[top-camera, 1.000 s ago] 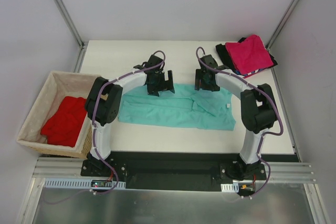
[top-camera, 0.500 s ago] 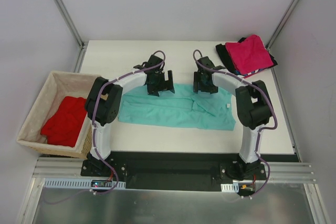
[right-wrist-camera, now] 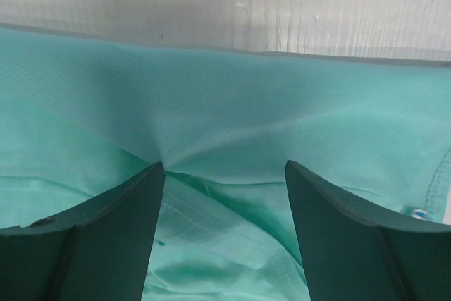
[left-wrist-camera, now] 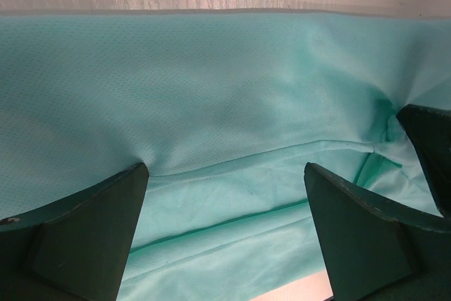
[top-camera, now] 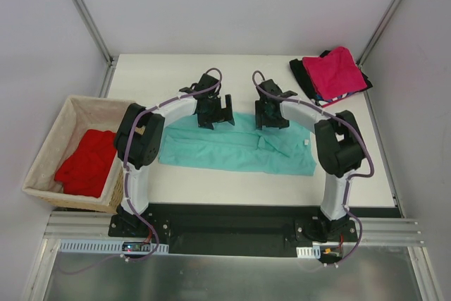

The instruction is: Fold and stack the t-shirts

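A teal-green t-shirt lies flat across the middle of the table as a long band. My left gripper stands open over its far edge, with its fingertips pressing into the teal cloth. My right gripper is open too, further right on the same edge; one fingertip dimples the cloth. A magenta-pink t-shirt tops a stack at the back right, over a black one, with a striped edge peeking out. A bright red t-shirt lies crumpled in the basket.
The wicker basket sits at the table's left edge, beside the left arm. White walls with metal frame rails close in the back and both sides. White table surface shows beyond the teal shirt's far edge.
My right gripper has slid a little to the left along the teal shirt's far edge. The left gripper and the shirts have stayed where they were.
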Action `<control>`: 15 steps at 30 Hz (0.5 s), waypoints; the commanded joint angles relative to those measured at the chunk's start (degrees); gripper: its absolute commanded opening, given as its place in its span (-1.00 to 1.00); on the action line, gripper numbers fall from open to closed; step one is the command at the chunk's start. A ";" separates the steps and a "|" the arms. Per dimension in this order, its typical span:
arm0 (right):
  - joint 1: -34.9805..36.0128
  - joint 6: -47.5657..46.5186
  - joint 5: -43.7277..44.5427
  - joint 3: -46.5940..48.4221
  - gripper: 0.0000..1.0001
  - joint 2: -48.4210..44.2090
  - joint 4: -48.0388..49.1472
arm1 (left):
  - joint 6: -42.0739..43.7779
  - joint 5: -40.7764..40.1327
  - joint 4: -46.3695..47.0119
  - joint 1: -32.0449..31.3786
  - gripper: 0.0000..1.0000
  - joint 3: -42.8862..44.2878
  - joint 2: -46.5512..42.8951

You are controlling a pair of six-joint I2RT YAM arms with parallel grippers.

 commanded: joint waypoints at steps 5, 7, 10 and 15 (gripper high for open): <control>3.28 0.85 4.08 -3.70 0.47 -9.08 -3.91 | 0.15 0.34 -1.69 -0.07 0.90 0.47 0.69; 4.15 1.29 4.97 -4.49 0.47 -10.66 -4.35 | 0.06 0.43 -1.78 -0.16 0.89 0.30 0.34; 5.30 1.82 6.02 -5.63 0.47 -12.33 -4.97 | 0.15 0.17 -1.60 -0.34 0.90 0.03 -0.01; 7.23 3.05 7.42 -7.30 0.47 -14.62 -6.11 | -0.03 0.17 -1.52 -0.60 0.89 -0.23 -0.62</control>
